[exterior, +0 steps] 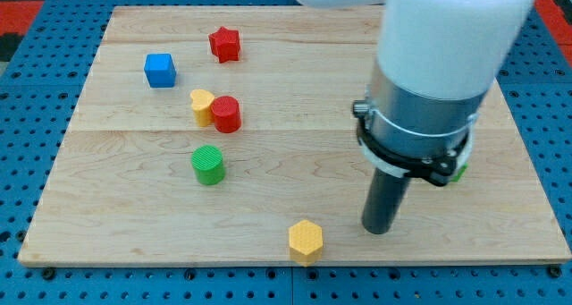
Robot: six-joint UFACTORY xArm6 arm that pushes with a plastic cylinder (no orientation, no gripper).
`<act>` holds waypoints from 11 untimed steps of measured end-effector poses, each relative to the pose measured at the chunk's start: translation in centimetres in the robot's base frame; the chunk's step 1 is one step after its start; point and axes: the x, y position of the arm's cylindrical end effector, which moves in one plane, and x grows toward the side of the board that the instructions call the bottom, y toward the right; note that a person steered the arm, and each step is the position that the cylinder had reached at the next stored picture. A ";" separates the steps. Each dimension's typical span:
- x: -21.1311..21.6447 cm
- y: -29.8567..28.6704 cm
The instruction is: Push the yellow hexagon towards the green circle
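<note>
The yellow hexagon (305, 241) lies near the board's bottom edge, a little right of the middle. The green circle (208, 165) stands up and to the left of it. My tip (379, 229) rests on the board to the right of the yellow hexagon, a short gap away, at about the same height in the view. The arm's white and grey body covers the upper right of the board.
A red cylinder (226, 114) touches a yellow heart (202, 105) above the green circle. A red star (225, 45) and a blue cube (160, 70) lie near the top left. A green block (459, 171) peeks out behind the arm. The wooden board (134, 224) sits on a blue surface.
</note>
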 end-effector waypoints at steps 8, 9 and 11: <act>1.2 -18.1; -1.7 -14.6; 2.6 -18.7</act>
